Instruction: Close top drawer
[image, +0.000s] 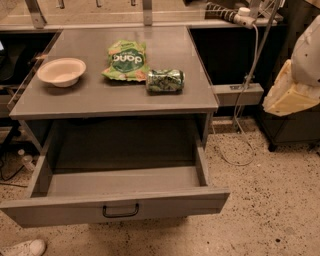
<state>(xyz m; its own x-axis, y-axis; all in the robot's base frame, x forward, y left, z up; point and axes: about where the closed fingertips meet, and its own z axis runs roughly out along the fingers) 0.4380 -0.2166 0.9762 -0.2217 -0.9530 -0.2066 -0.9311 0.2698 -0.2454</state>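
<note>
Clearly, the top drawer stands pulled out; pincer at far right, cannot tell its state

Grey top drawer, wide open

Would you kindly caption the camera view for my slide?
The top drawer stands open, empty; the gripper hangs far right, clear of it.

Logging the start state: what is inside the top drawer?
Nothing shows on the top drawer floor; its rear, shadowed under the tabletop, cannot be checked. The gripper hangs far right, clear of it.
</note>
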